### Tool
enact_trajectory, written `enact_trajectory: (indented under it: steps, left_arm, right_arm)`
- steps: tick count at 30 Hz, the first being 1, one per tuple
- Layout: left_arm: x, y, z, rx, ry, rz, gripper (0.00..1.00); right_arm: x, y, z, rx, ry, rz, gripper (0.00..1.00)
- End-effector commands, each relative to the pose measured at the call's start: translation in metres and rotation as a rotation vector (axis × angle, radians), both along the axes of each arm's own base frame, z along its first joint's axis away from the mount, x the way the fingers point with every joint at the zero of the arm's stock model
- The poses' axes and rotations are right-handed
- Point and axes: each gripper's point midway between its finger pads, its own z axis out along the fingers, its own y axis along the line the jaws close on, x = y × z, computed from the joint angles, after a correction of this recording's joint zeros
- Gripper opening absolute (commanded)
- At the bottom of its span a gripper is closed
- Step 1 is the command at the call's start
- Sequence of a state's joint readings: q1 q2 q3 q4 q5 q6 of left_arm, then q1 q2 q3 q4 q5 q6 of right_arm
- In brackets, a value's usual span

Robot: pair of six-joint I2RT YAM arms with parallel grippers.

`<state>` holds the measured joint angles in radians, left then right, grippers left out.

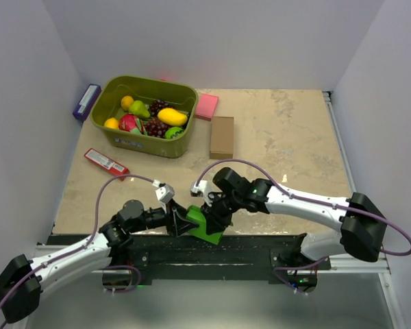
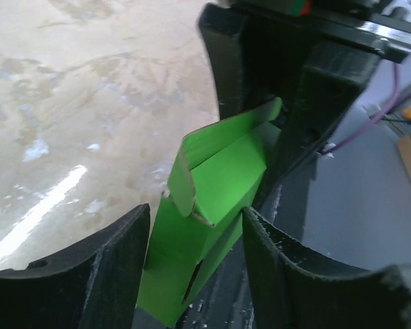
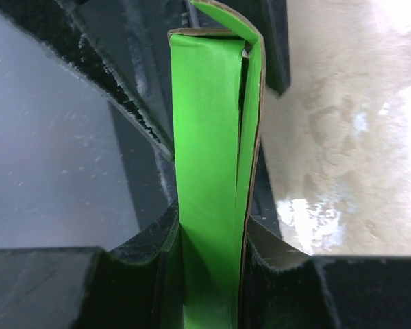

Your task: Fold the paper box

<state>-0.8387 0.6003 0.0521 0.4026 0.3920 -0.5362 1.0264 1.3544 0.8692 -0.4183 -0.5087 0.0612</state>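
Right tool [image 3: 209, 236] is clamped narrow on the paper box [image 1: 207, 230], pressing the folded bright green card flat from both sides. Left tool [image 2: 195, 218] stands wide with the box's lower part between its fingers [image 2: 116, 274]; whether they press the card or merely flank it I cannot tell. The box sits well nearer than the olive fruit basket [image 1: 147, 144], at the dark strip along the surface [image 1: 294, 137]. Just right of the basket lie a pink pad [image 1: 207, 106] and a brown cardboard box [image 1: 222, 136], left of it a purple box [image 1: 87, 101], and in front of it a red packet [image 1: 106, 162]. Both tools crowd the card, the right one rising directly behind it in the left wrist view.
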Motion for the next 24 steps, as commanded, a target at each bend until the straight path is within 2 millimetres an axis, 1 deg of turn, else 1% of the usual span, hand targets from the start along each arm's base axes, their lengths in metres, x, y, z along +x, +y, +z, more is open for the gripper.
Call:
enact_trajectory:
  steps: [1, 2, 3, 4, 5, 6, 7, 8, 9, 10, 11, 12, 13, 14, 15, 16, 17, 18, 20, 21, 24]
  left_arm:
    - [-0.027, -0.011, 0.032, -0.135, -0.061, -0.183, 0.47]
    - [-0.033, -0.011, 0.030, -0.138, -0.052, -0.214, 0.43]
    - [-0.035, -0.012, 0.031, -0.145, -0.045, -0.226, 0.32]
    - [-0.037, -0.012, 0.033, -0.154, -0.049, -0.237, 0.28]
    - [-0.041, -0.012, 0.030, -0.148, -0.035, -0.259, 0.23]
    - [-0.043, -0.013, 0.029, -0.149, -0.027, -0.267, 0.14]
    - [-0.043, -0.013, 0.028, -0.147, -0.024, -0.271, 0.10]
    - [-0.043, -0.013, 0.028, -0.147, -0.028, -0.268, 0.06]
    - [-0.040, -0.013, 0.028, -0.145, -0.044, -0.256, 0.05]
    - [-0.037, -0.011, 0.025, -0.126, -0.042, -0.237, 0.05]
    - [-0.028, -0.011, 0.027, -0.115, -0.057, -0.188, 0.05]
    - [-0.022, -0.010, 0.025, -0.096, -0.084, -0.163, 0.05]
    - [-0.019, -0.007, 0.022, -0.072, -0.081, -0.135, 0.04]
    - [-0.011, -0.005, 0.023, -0.064, -0.099, -0.091, 0.04]
    - [-0.009, -0.002, 0.018, -0.047, -0.089, -0.068, 0.04]
    - [-0.006, 0.001, 0.022, -0.059, -0.107, -0.039, 0.04]
    - [-0.005, 0.003, 0.022, -0.059, -0.109, -0.030, 0.04]
    - [-0.004, 0.004, 0.020, -0.052, -0.106, -0.021, 0.04]
    - [-0.005, 0.005, 0.020, -0.055, -0.110, -0.016, 0.04]
    - [-0.005, 0.005, 0.018, -0.052, -0.108, -0.020, 0.04]
    - [-0.007, 0.003, 0.015, -0.038, -0.098, -0.037, 0.04]
  right_arm:
    - [-0.019, 0.007, 0.027, 0.105, 0.026, 0.119, 0.00]
    - [-0.019, 0.008, 0.028, 0.106, 0.025, 0.124, 0.00]
    - [-0.019, 0.007, 0.027, 0.102, 0.022, 0.124, 0.00]
    - [-0.018, 0.007, 0.027, 0.096, 0.015, 0.122, 0.00]
    - [-0.015, 0.008, 0.027, 0.092, 0.008, 0.114, 0.00]
    - [-0.014, 0.007, 0.027, 0.078, 0.005, 0.106, 0.01]
    - [-0.006, 0.005, 0.024, 0.049, -0.015, 0.062, 0.09]
    - [0.001, 0.007, 0.028, 0.041, -0.039, 0.023, 0.15]
    - [0.010, 0.003, 0.026, 0.002, -0.048, -0.050, 0.33]
    - [0.018, 0.001, 0.026, -0.020, -0.069, -0.105, 0.44]
    - [0.042, -0.004, 0.027, -0.061, -0.147, -0.217, 0.51]
    - [0.049, -0.012, 0.032, -0.083, -0.143, -0.306, 0.60]
    - [0.056, -0.017, 0.036, -0.094, -0.154, -0.358, 0.62]
    - [0.066, -0.027, 0.039, -0.114, -0.164, -0.424, 0.63]
    - [0.069, -0.032, 0.051, -0.086, -0.158, -0.480, 0.64]
    - [0.074, -0.039, 0.056, -0.076, -0.160, -0.520, 0.63]
    - [0.074, -0.047, 0.059, -0.081, -0.163, -0.546, 0.61]
    - [0.075, -0.053, 0.069, -0.056, -0.174, -0.579, 0.61]
    - [0.077, -0.062, 0.075, -0.045, -0.184, -0.612, 0.63]
    - [0.081, -0.068, 0.081, -0.032, -0.207, -0.646, 0.63]
    - [0.092, -0.076, 0.091, -0.010, -0.245, -0.705, 0.63]
